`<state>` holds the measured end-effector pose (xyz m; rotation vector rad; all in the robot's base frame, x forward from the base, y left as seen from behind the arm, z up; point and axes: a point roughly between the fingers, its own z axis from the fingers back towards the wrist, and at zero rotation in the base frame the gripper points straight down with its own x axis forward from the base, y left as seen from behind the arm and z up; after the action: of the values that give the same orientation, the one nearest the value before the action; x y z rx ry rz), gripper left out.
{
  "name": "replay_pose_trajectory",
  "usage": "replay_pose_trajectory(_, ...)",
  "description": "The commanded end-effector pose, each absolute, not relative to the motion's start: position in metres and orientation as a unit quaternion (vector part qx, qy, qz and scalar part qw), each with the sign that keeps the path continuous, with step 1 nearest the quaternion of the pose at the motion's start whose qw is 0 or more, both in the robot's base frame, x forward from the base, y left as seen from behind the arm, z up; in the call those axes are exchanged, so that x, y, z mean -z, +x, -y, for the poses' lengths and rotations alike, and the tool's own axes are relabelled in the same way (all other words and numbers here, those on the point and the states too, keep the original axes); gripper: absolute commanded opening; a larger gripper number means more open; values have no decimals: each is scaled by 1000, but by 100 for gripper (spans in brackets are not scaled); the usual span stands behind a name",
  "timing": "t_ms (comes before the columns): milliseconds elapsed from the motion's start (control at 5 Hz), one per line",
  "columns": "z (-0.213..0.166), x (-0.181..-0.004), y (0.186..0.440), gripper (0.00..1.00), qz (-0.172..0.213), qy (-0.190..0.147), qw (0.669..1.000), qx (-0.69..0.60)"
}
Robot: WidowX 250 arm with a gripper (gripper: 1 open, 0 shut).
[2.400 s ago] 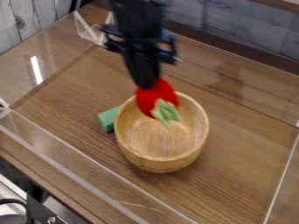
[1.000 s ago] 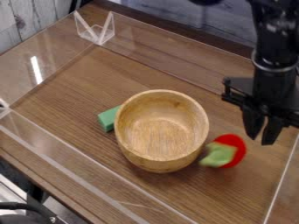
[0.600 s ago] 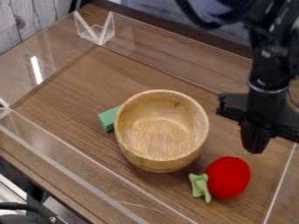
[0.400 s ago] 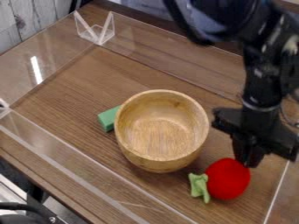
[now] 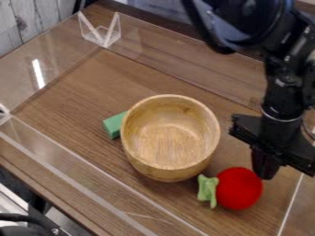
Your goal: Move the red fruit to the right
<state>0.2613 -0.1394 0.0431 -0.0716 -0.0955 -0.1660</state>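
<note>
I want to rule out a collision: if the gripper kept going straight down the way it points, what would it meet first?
Probably the red fruit: the shut gripper points down with its tip just above the fruit's upper right edge. Depth is unclear from this one view, so it might slip past onto the table behind it.

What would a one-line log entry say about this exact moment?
tool: shut, empty, just above fruit | red fruit: on table, right of wooden bowl | green block: left of bowl

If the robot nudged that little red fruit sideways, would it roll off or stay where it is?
The red fruit looks round, so a sideways nudge would probably set it rolling on the smooth wooden table. Its green leafy stem sticks out to one side and might stop it after a short way. The round shape could also slip between narrow fingers.
</note>
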Motion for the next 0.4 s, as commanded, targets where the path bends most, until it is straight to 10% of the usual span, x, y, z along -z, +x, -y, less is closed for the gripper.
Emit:
replay_pose_trajectory(0, 151, -50, 276, 100, 69, -43, 988, 131)
replay_pose_trajectory(200, 146, -48, 271, 0, 68, -40, 986, 147)
